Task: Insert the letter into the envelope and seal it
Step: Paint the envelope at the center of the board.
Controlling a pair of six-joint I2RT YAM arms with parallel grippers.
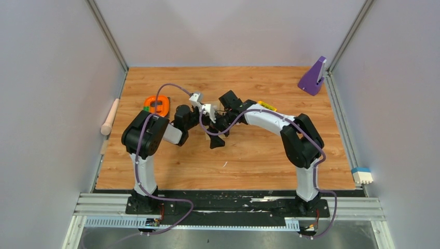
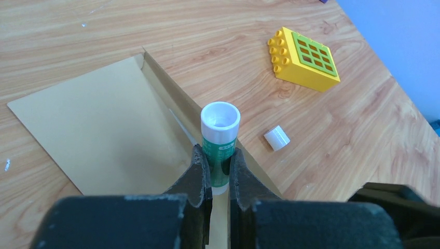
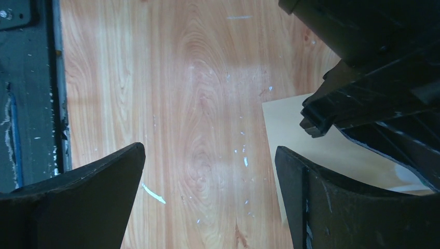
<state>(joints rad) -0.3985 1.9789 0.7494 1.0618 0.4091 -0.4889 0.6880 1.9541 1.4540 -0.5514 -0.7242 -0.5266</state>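
Tan envelope (image 2: 104,119) lies flat on the wood table (image 2: 62,31), mid-field, under both wrists. Its flap (image 2: 171,98) is unsealed and angled up along the 3 o'clock edge in the left wrist view.

Left gripper (image 2: 219,158): fingers nearly together, clamped on a green glue stick (image 2: 220,135). The stick is upright with its hollow white end toward the camera and its lower end down at the flap fold. We can't confirm contact there.

A small white cap (image 2: 276,138) lies on the bare wood just beside the stick, at 3 o'clock, apart from it. A yellow brick (image 2: 303,59) with a green grid top is at 1 o'clock from the stick, well clear of the envelope.

Right gripper (image 3: 210,150): jaws spread wide, nothing between them, bare wood below. One envelope corner shows at 3 o'clock in its view, with the left arm's black hardware over it.

Letter: we can't make it out in any view. Whether it's inside the envelope, we can't tell.

Overhead, the two wrists meet at table centre. An orange tape roll (image 1: 157,105) is at 9 o'clock from them, and a purple piece (image 1: 313,77) is at the far corner, 2 o'clock.
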